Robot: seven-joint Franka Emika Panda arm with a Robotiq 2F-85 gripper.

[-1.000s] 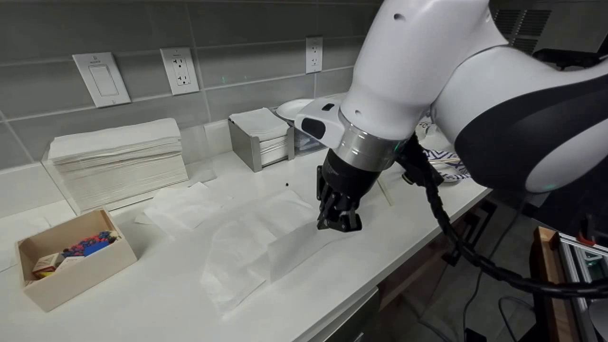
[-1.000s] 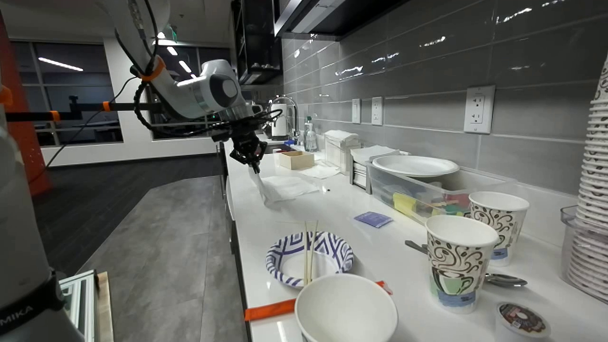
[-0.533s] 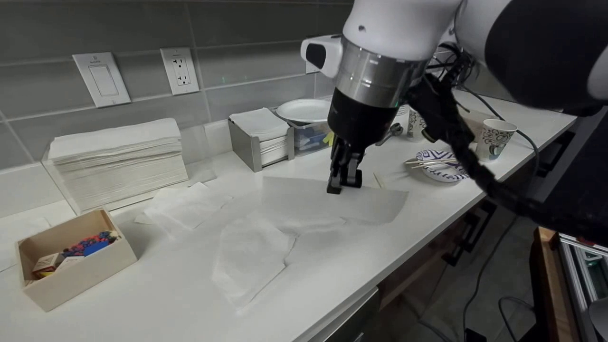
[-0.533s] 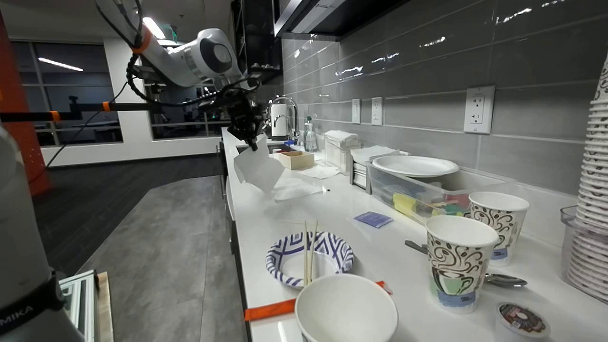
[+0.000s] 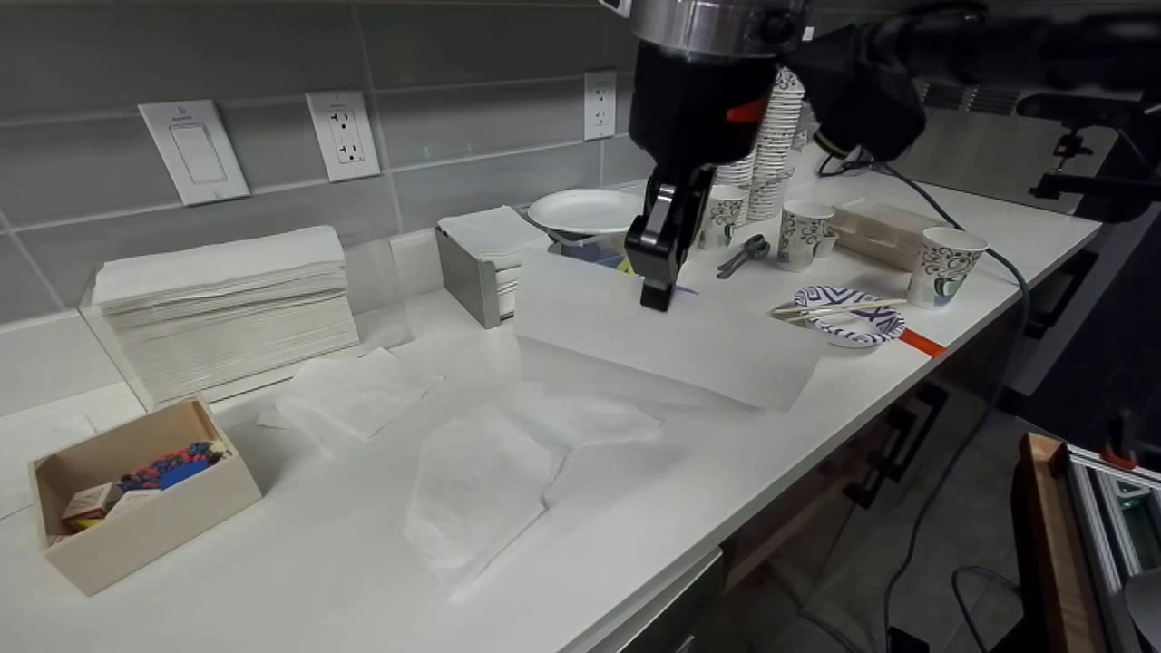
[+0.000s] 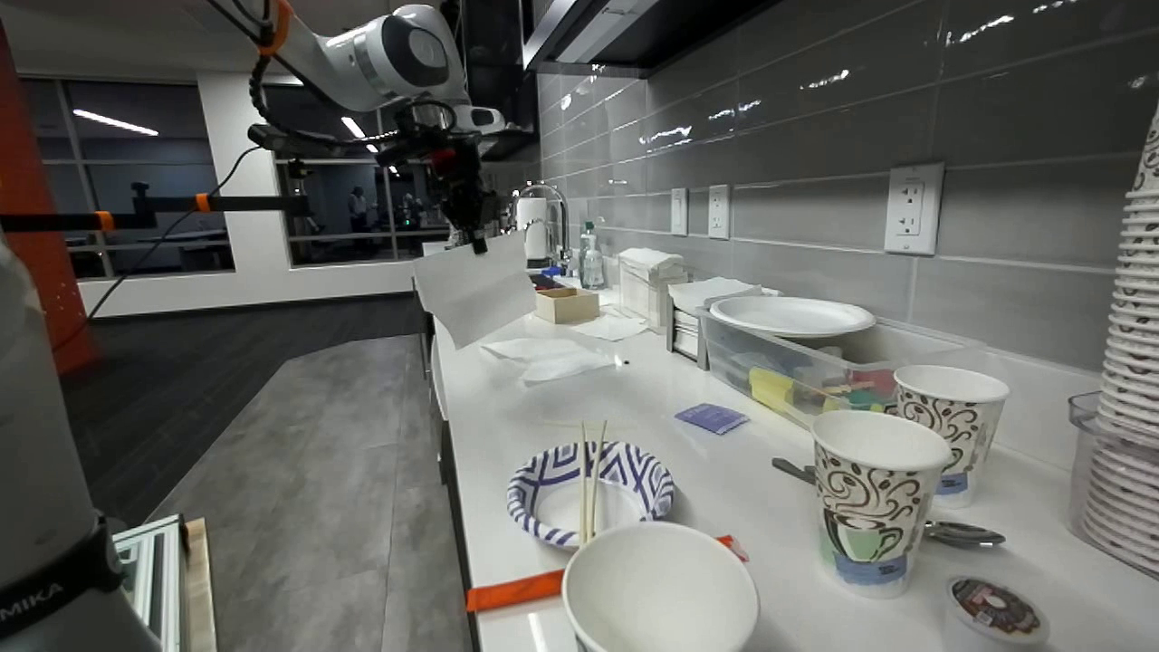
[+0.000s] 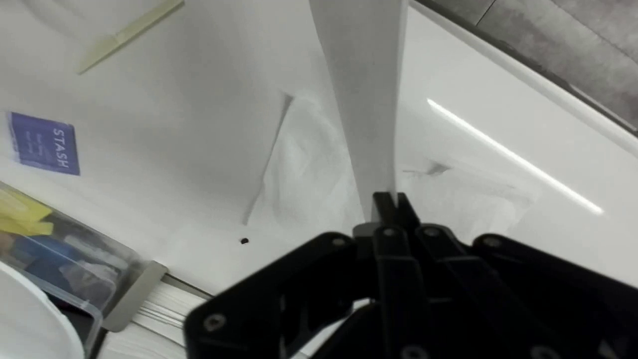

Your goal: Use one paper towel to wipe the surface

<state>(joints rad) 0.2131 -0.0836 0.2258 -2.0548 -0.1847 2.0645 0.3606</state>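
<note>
The paper towel (image 5: pixel 671 349) is a thin white sheet hanging in the air above the countertop. My gripper (image 5: pixel 658 297) is shut on its upper edge; the same hold shows in an exterior view, with the towel (image 6: pixel 475 294) below the gripper (image 6: pixel 479 245). In the wrist view the towel (image 7: pixel 366 85) runs out from between the closed fingertips (image 7: pixel 393 199). The surface is the long white countertop (image 5: pixel 336 553), also in the wrist view (image 7: pixel 149 129). A separate wrinkled white sheet (image 5: pixel 485 490) lies flat on it under the held towel.
A wooden box (image 5: pixel 150 517) and a thick stack of folded towels (image 5: pixel 227 326) stand along the counter. A napkin holder (image 5: pixel 472 281), a patterned bowl (image 6: pixel 525 498), cups (image 6: pixel 883 507), a purple packet (image 6: pixel 712 417) and a clear bin (image 6: pixel 733 353) are around. Another sheet (image 5: pixel 354 399) lies near the stack.
My gripper has risen and lifted the paper towel off the counter, so it hangs free. The wrinkled sheet under it stays on the counter.
</note>
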